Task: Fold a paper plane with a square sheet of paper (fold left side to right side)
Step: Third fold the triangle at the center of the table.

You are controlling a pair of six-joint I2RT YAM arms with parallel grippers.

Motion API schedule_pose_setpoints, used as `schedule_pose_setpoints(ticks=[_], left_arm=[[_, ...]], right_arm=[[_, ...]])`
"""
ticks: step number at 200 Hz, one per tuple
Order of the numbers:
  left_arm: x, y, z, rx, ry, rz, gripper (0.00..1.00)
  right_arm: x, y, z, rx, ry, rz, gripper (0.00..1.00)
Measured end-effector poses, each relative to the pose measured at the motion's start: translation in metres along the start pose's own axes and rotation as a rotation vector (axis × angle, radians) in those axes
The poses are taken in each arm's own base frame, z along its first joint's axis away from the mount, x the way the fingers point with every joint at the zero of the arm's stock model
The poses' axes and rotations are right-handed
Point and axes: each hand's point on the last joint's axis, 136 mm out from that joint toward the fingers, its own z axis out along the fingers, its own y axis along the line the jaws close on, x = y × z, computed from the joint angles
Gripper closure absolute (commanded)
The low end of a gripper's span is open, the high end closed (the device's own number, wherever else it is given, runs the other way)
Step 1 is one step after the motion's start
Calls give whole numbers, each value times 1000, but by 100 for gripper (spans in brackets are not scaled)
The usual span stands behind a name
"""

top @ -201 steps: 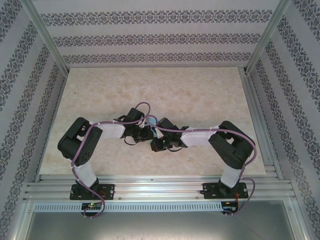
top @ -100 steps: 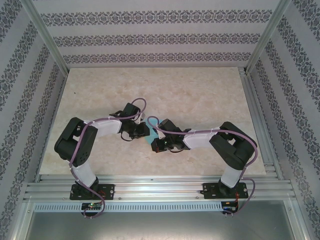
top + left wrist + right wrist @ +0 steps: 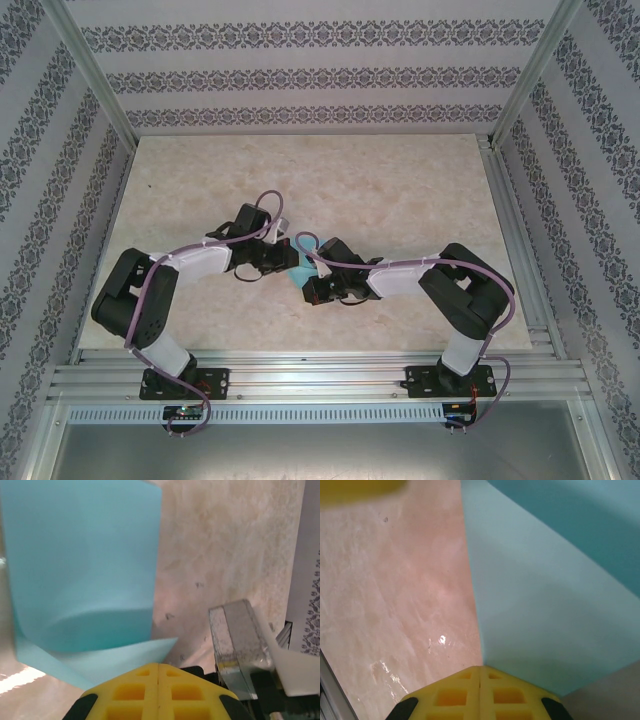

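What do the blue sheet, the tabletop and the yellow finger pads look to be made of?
The square sheet of paper: thin matte paper; it curls and bends softly. The table: looks like marble-patterned laminate or stone, slightly glossy, given the glare spots; cannot tell which. The yellow finger pads: moulded plastic or rubber, matte, with a grid of square recesses.

Observed both arms bent at the elbow, forearms angled inward. Noted left gripper (image 3: 284, 263) and right gripper (image 3: 308, 283) almost tip to tip. Found fingers (image 3: 135, 692) of each pressed together.
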Motion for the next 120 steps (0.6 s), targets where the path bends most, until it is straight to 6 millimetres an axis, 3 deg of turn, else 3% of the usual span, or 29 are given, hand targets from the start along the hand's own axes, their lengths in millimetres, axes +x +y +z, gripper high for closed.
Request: schedule_pose_setpoints(ticks=[36,120], left_arm=[[24,5,18,9,57,-31,100],[34,26,45,-11,74,-94,100]], right_arm=[[0,0,0,0,0,0,100],[0,0,0,5,8,1,100]])
